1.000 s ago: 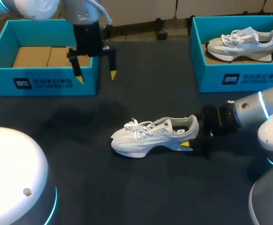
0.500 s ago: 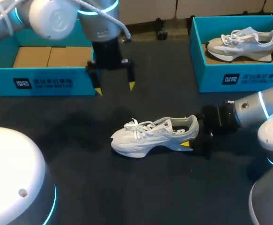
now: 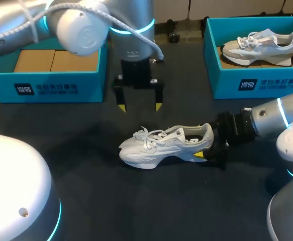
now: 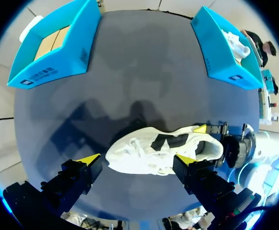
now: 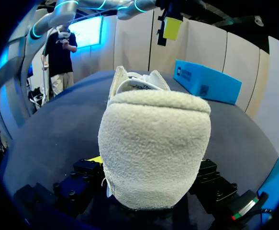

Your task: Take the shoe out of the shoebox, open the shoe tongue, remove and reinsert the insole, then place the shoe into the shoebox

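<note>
The lace-up fabric sneaker [image 3: 161,145] is white, dark inside; the flat table [image 3: 136,201] is black. The left cardboard shoebox [image 3: 0,83] and right cardboard shoebox [image 3: 282,80] are teal; the other boxed sneaker [image 3: 259,47] is grey-and-white.

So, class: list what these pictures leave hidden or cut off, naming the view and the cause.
Underside of the shoe: every view, since it faces down on the table.
Toe of the shoe: right wrist view, blocked by its own fleecy heel.
The second shoe: left wrist view, mostly behind its shoebox wall.

Silver-white, cyan-ringed arms [image 3: 81,30] carry a black left claw [image 3: 139,107] and right claw [image 3: 205,148], both yellow-tipped.
</note>
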You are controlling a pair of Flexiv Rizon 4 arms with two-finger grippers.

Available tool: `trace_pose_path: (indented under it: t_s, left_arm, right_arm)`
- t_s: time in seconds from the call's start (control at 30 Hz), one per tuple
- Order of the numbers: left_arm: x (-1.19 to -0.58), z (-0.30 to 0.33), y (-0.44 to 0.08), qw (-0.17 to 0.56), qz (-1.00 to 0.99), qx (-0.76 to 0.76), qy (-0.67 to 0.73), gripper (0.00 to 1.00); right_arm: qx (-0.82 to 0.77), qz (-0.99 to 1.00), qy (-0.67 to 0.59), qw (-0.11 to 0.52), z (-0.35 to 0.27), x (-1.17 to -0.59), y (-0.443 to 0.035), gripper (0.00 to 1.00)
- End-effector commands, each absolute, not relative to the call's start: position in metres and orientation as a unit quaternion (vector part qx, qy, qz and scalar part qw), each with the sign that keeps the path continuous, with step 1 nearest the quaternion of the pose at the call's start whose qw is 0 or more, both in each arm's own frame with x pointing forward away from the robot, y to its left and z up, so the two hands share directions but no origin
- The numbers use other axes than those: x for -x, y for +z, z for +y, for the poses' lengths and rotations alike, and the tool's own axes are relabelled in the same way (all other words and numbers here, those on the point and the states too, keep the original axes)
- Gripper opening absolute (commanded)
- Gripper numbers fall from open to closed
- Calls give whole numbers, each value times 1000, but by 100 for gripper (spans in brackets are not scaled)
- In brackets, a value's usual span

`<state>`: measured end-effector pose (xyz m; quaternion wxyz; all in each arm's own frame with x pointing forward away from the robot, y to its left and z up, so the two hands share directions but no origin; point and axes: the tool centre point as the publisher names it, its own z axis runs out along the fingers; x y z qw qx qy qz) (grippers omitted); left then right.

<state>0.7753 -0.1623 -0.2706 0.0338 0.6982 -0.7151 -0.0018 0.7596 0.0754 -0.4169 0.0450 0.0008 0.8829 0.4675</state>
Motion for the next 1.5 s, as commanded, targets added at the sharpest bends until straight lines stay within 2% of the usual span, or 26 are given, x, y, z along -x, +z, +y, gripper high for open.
trace_pose_path:
  t_s: [0.03, 0.7, 0.93, 1.5]
  left_arm:
    - [-773, -179, -279, 25, -724, -689, -12, 100]
    - [-757, -233, -285, 7, -758, -652, -18, 100]
    - [-748, -243, -306, -24, -771, -636, -31, 100]
    - [-752, -260, -333, -35, -777, -627, -48, 100]
  right_arm:
    - [-1, 883, 466, 46, 75, -759, -417, 0]
    - [-1, 883, 466, 46, 75, -759, -417, 0]
    - [-1, 883, 466, 46, 75, -759, -417, 0]
    - [-1, 883, 466, 46, 75, -759, -417, 0]
